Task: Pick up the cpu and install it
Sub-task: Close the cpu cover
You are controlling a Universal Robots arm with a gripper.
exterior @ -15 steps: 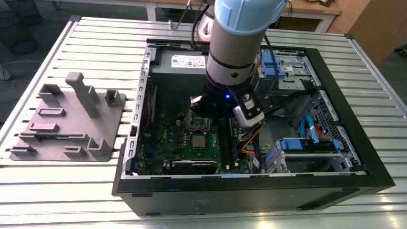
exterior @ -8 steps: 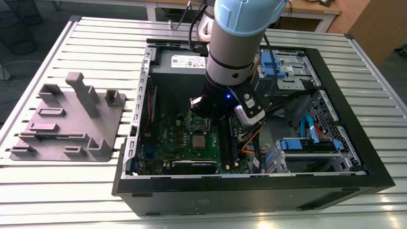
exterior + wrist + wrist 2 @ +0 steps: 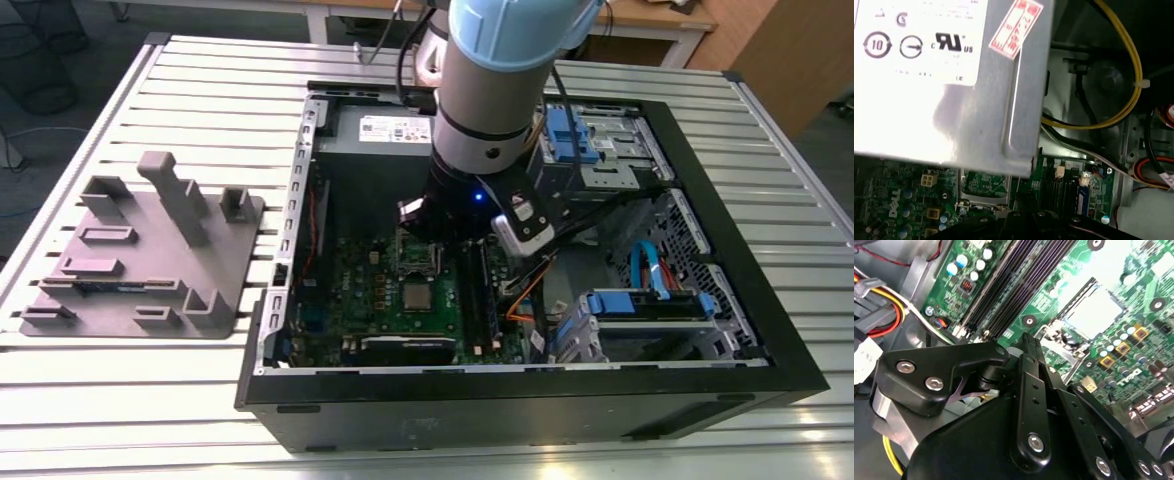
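Exterior view: the black claw [image 3: 435, 226] hangs inside the open black computer case [image 3: 747, 300], over the green motherboard [image 3: 367, 290]; whether it is open or closed cannot be told. The small, square, silvery-grey cpu [image 3: 418, 297] lies flat on that motherboard, beside the shiny socket frame [image 3: 419, 258].

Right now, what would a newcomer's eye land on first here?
The pale-blue arm reaching down into the open computer case at the exterior view's centre, its end low over the green motherboard. Just beyond its end, nearer the camera, the silvery cpu lies flat on that board. At the exterior view's left, a grey moulded fixture sits on the slatted table.
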